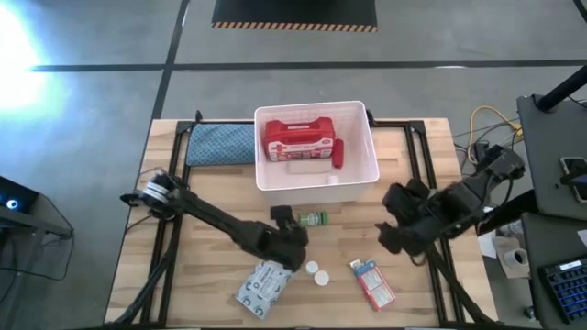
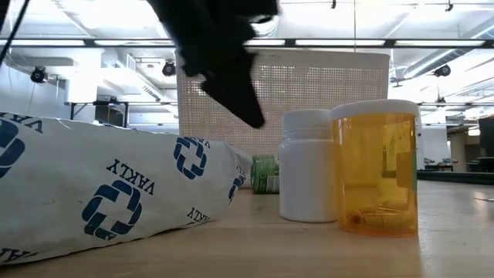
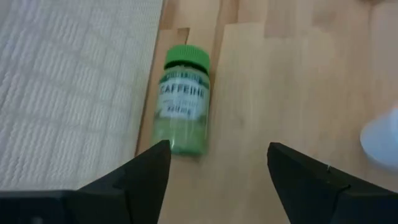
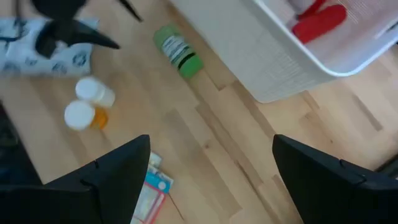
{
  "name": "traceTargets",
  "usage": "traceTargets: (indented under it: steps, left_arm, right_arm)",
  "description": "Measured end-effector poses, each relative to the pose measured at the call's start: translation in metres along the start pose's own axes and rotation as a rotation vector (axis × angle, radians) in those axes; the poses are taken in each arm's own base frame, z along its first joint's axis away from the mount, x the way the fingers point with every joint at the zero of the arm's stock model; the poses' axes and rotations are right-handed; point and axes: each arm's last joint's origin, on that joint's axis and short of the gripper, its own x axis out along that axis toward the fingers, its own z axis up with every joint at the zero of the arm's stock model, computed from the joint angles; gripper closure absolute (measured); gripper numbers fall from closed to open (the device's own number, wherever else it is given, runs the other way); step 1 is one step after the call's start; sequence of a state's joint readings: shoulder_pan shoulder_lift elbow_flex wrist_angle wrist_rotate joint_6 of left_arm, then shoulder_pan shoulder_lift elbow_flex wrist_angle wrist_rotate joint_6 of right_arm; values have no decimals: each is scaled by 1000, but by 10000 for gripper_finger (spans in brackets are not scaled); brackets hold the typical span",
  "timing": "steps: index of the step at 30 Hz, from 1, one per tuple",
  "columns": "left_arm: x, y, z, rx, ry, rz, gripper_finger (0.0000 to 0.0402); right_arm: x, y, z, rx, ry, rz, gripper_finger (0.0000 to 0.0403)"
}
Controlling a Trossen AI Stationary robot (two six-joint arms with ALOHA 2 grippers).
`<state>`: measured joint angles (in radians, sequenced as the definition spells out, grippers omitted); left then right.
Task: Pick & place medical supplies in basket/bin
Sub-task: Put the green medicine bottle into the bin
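The white tub (image 1: 367, 165) stands at the table's far middle and holds the red first-aid case (image 1: 296, 137) and the red tube (image 1: 337, 153). A green-capped bottle (image 3: 183, 102) lies on its side on the wood just before the tub's near wall (image 3: 74, 93). My left gripper (image 1: 289, 243) hovers open just short of that bottle (image 1: 312, 219), touching nothing. The patterned wipes packet (image 1: 261, 286), two white-capped bottles (image 1: 317, 273) and the small box (image 1: 371, 282) rest near the table's near edge. My right gripper (image 1: 394, 229) waits open at the right, above the table.
A teal cloth pad (image 1: 220, 144) lies left of the tub. In the low view the white bottle (image 2: 309, 166) and the amber bottle (image 2: 377, 166) stand upright beside the packet (image 2: 116, 193). Bare wood lies between the green bottle (image 4: 178, 51) and my right gripper.
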<state>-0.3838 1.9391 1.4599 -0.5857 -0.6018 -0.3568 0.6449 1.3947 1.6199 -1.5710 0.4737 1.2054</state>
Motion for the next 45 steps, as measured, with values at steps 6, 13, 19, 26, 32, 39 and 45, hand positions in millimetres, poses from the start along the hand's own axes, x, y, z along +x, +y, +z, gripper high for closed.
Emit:
traceTargets:
  steps: [6, 13, 19, 26, 32, 39, 45]
  left_arm:
    - [33, -11, 24, -39, 61, 52, 152]
    - [57, 2, 39, -14, 192, 105, 152]
    - [68, 15, 37, -42, 285, 7, 152]
    - [72, 14, 29, -31, 321, -14, 152]
    - [72, 10, 27, -62, 347, -78, 153]
    - [78, 8, 23, -85, 325, -85, 153]
    - [83, 6, 15, -82, 341, -90, 181]
  right_arm:
    - [-2, 6, -18, -85, -10, 10, 73]
    - [-2, 7, -29, -114, -9, 12, 74]
    - [0, 3, -38, -102, -28, 0, 74]
    - [4, -5, -41, -80, -36, -14, 74]
    - [4, -16, -43, -32, -45, -11, 74]
    - [2, -21, -42, -12, -59, -3, 74]
    - [2, -20, -42, -5, -59, -4, 74]
